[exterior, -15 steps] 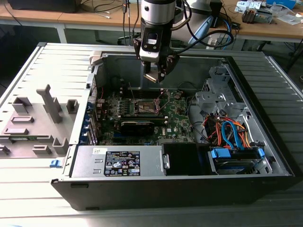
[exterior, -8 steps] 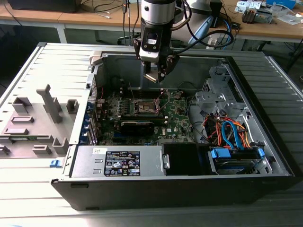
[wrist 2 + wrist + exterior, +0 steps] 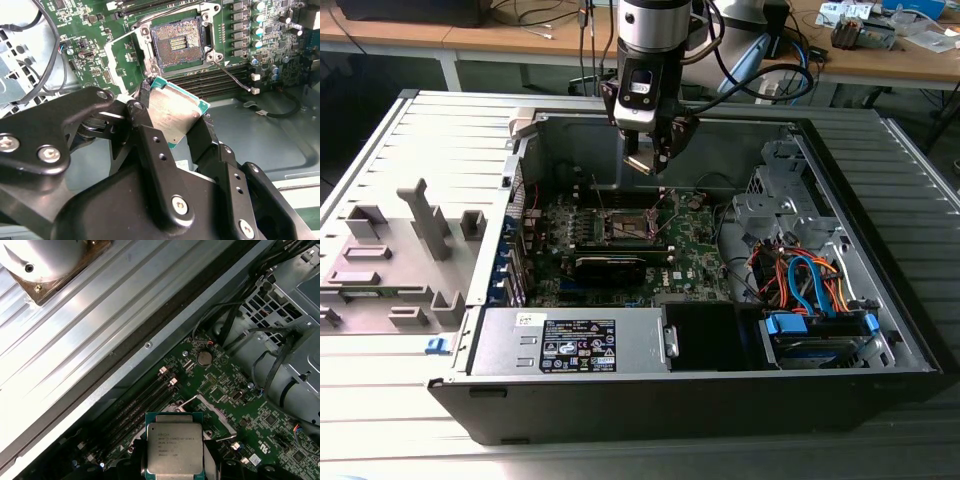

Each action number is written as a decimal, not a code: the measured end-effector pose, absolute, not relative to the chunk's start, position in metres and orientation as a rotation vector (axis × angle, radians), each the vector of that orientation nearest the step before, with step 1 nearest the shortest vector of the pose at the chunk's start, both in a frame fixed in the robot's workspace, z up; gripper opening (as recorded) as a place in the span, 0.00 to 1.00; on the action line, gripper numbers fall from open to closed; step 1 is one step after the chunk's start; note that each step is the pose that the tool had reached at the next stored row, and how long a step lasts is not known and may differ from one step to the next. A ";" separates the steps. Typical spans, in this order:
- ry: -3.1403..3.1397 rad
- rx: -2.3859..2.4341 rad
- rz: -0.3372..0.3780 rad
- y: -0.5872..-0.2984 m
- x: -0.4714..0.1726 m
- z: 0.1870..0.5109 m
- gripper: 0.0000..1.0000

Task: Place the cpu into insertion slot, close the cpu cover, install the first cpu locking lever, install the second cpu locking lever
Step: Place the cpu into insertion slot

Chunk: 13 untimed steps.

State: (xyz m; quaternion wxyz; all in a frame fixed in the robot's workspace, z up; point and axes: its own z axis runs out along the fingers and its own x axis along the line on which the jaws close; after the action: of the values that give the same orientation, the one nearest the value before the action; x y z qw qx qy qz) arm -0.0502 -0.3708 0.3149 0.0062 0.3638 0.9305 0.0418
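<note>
While the jaws of one gripper (image 3: 648,158) are pinching one cpu (image 3: 175,112), print showing on its lid, it is hovering at 12 o'clock of one uncovered insertion slot (image 3: 177,45) in the exterior view.

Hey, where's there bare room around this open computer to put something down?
Bare: ribbed tabletop bordering the grey fixture; dark bay between power supply and drive cage. Crowded: motherboard under the gripper holding the cpu, and cables.

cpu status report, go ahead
Gripper shut on cpu, well above slot. Slot bare, uncovered. Nothing seen blocking it.
</note>
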 end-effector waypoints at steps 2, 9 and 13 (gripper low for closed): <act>2.911 1.140 0.131 -0.371 -0.050 0.315 0.54; 2.908 1.147 0.131 -0.371 -0.050 0.315 0.54; 2.907 1.150 0.131 -0.371 -0.050 0.315 0.54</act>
State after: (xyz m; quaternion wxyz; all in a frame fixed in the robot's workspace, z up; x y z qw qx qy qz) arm -0.0502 -0.3708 0.3148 0.0064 0.3676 0.9290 0.0418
